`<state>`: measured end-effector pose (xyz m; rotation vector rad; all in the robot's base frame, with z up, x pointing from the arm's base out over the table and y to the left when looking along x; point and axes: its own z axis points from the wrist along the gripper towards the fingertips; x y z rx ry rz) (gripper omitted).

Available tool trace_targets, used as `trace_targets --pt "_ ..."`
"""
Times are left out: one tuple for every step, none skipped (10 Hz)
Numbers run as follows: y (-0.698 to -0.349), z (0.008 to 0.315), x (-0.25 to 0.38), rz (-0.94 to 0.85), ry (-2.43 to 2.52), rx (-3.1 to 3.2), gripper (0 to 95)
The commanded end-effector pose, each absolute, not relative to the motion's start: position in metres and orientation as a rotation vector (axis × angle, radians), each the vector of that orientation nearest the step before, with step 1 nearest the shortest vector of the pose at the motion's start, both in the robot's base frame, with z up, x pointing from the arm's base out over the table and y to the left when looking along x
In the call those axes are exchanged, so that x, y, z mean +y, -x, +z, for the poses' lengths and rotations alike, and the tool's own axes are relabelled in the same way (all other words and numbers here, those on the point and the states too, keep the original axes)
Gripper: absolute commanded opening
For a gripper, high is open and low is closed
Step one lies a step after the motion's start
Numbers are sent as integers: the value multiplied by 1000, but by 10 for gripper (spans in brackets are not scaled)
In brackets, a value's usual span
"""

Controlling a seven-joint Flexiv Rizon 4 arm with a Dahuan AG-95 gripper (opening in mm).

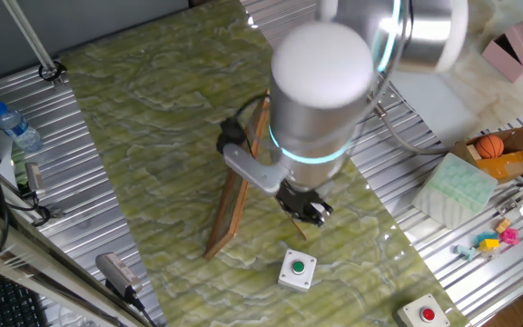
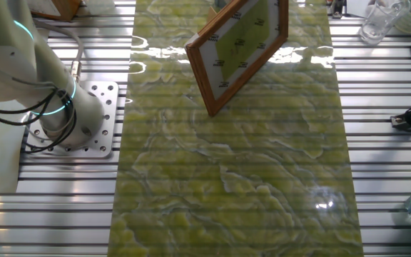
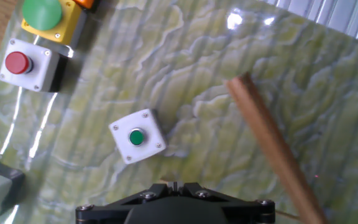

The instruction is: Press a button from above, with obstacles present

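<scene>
On the tabletop [image 1: 152, 136], the button [image 1: 298, 267] sits just ahead of and below our end effector [image 1: 304, 207]; its fingers are closed.

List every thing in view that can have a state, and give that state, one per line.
green button: unpressed, nothing touching it.
red button: untouched, on the mat near its edge.
wooden frame: standing tilted on the mat, propped up.
gripper: above the mat beside the frame, not over the green button; fingers closed.
water bottle: capped.
</scene>
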<state>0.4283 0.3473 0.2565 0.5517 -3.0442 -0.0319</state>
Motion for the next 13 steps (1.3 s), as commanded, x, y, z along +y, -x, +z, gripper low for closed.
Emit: trace_targets --pt "-428 246 346 -37 -560 -3051 0" --pt "-429 240 347 -37 -550 -3053 0" --pt "-430 231 348 -56 -533 -3060 0" --pt "-430 231 348 -90 -508 -3074 0" --pt "-430 231 348 -97 -468 -3083 0" --pt "-430 231 348 -100 -468 -3082 0" --pt "-430 231 348 -102 -507 -3076 0" --pt "-430 231 348 -95 -525 -3077 0" --pt "-430 231 348 -75 -547 -3096 0" --pt "-430 231 348 -71 -543 -3109 0" --pt "-430 231 348 -69 -531 -3111 0" --pt "-425 226 364 -96 -495 -3104 0" --pt "-423 220 371 -122 -519 -3107 0"
